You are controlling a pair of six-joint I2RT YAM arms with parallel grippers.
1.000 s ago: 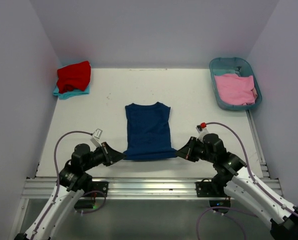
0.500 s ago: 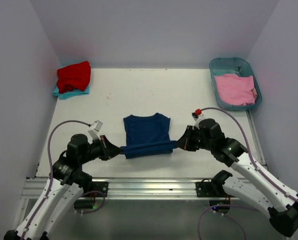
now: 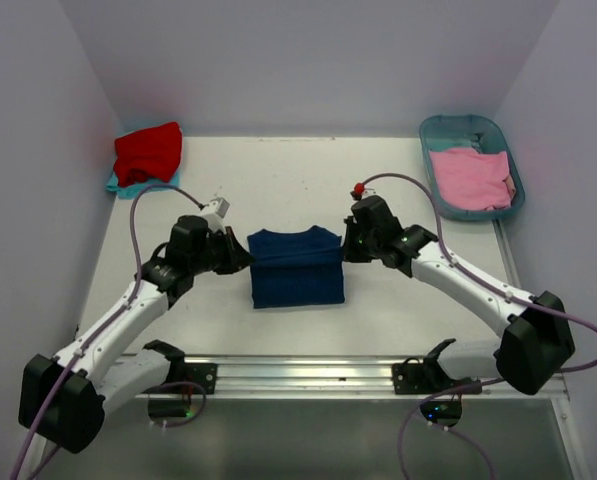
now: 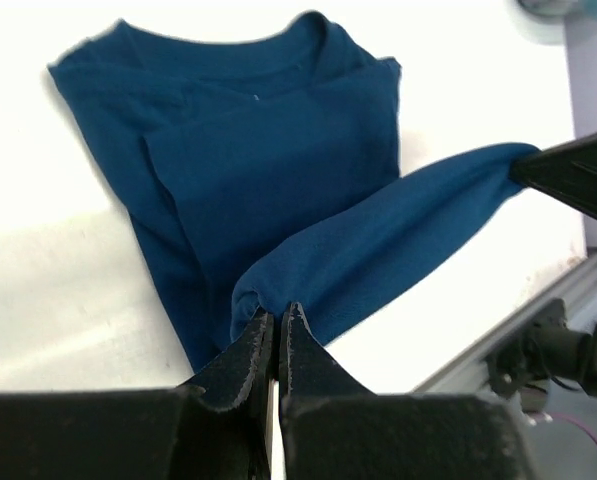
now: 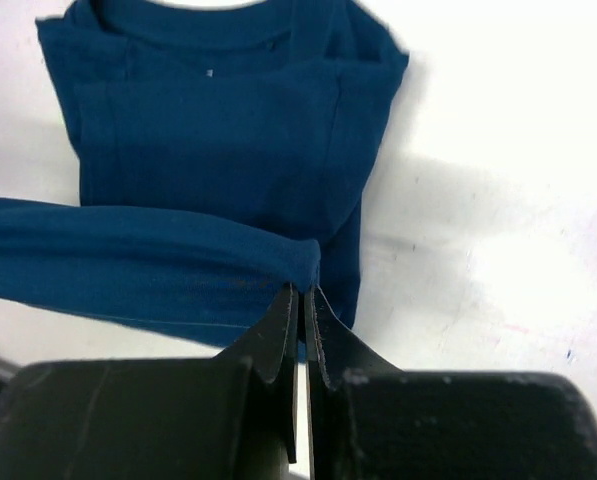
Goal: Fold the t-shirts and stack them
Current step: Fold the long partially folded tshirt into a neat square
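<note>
The navy blue t-shirt (image 3: 298, 266) lies in the middle of the table, collar to the back, its bottom hem lifted and carried back over its body. My left gripper (image 3: 244, 260) is shut on the hem's left corner (image 4: 263, 300). My right gripper (image 3: 347, 248) is shut on the hem's right corner (image 5: 303, 272). The hem hangs stretched between the two grippers above the flat shirt (image 4: 258, 130) (image 5: 218, 130). A folded red t-shirt (image 3: 149, 152) rests on a teal one (image 3: 120, 186) at the back left. A pink t-shirt (image 3: 470, 178) lies in the tub.
The teal plastic oval tub (image 3: 448, 128) stands at the back right corner. Pale walls close in the table on the left, back and right. The metal rail (image 3: 308, 372) runs along the near edge, with both arm bases on it.
Both grippers have lifted the navy shirt's bottom hem from near the front edge and carried it back towards the collar, so the shirt now shows about half as long.
</note>
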